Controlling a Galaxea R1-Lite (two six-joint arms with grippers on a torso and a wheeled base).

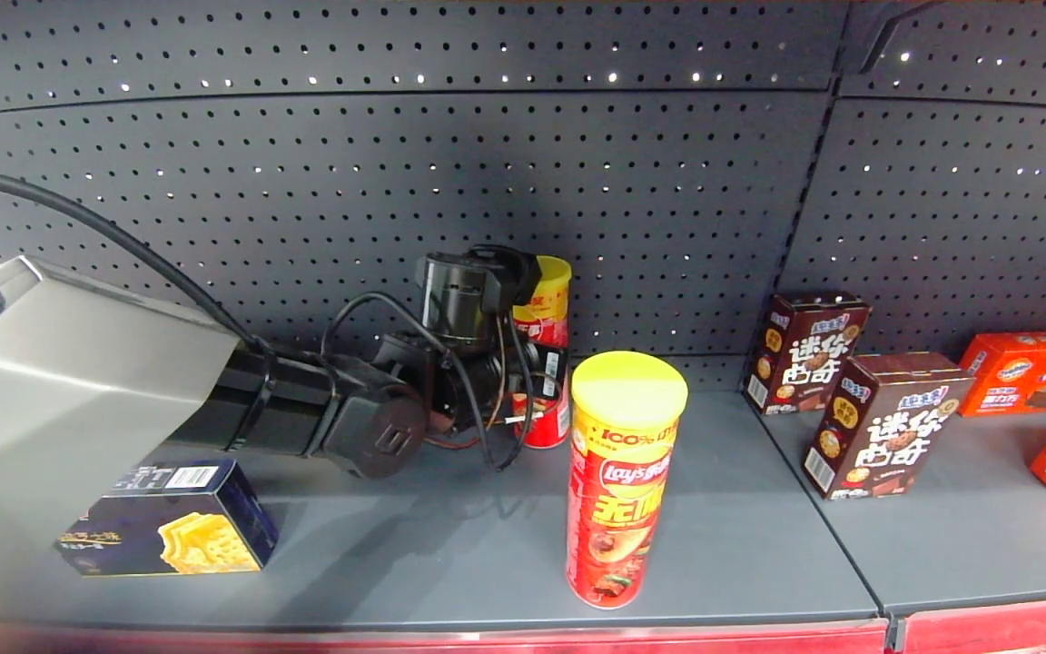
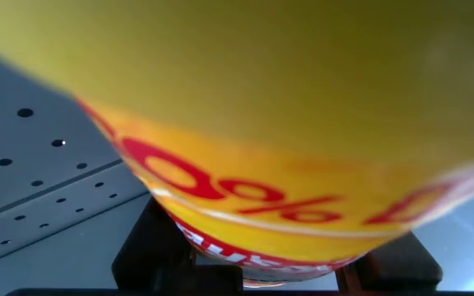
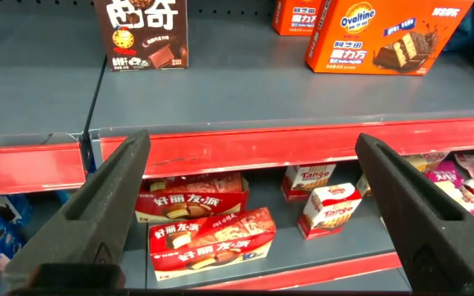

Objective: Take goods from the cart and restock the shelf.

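A tall red chips can with a yellow lid (image 1: 548, 300) stands upright at the back of the grey shelf (image 1: 450, 554), close to the perforated back panel. My left gripper (image 1: 537, 381) is shut on the can's lower body, and in the left wrist view the can (image 2: 262, 123) sits between the dark fingers (image 2: 151, 255). A second, identical chips can (image 1: 623, 481) stands free nearer the shelf's front edge. My right gripper (image 3: 252, 140) is open with nothing between its fingers, facing the shelf's red front edge (image 3: 245, 148).
A dark blue biscuit box (image 1: 169, 531) lies front left. Two brown biscuit boxes (image 1: 804, 350) (image 1: 886, 422) and orange boxes (image 1: 1031, 368) stand on the right. The lower shelf holds red boxes (image 3: 208, 242) and small white ones (image 3: 332, 210).
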